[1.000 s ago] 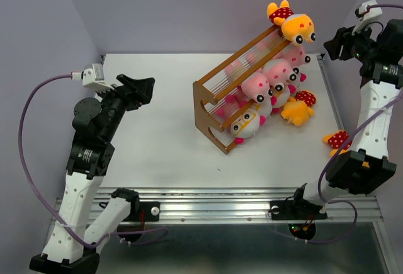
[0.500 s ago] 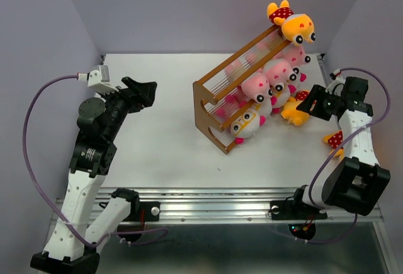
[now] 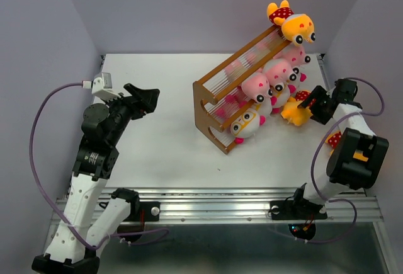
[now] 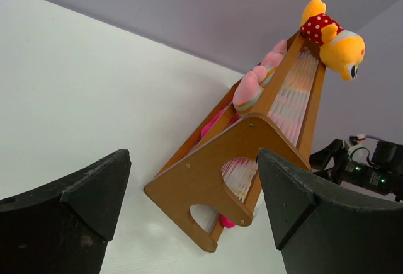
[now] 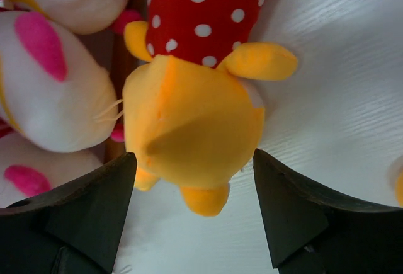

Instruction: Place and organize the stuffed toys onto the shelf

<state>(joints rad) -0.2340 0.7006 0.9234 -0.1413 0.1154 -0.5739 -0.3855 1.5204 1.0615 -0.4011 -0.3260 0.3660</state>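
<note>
Since my right claw (image 3: 315, 105) dropped from up high a second ago, it now sits low over the surface (image 5: 327, 97), jaws opened wider and gripping nothing. The yellow-orange polka-dot toy (image 5: 189, 129) lies directly beneath, between my fingers. The shelf (image 3: 211, 113) stands just beyond it. My judgement: pick lined up, closing comes next.

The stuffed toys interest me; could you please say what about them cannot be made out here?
- Top view: a polka-dot toy sits mostly behind the right arm.
- Right wrist view: the yellow toy shows no face; the frame edge cuts the white toys beside it.
- Left wrist view: the shelf side panel hides most shelved toys.
</note>
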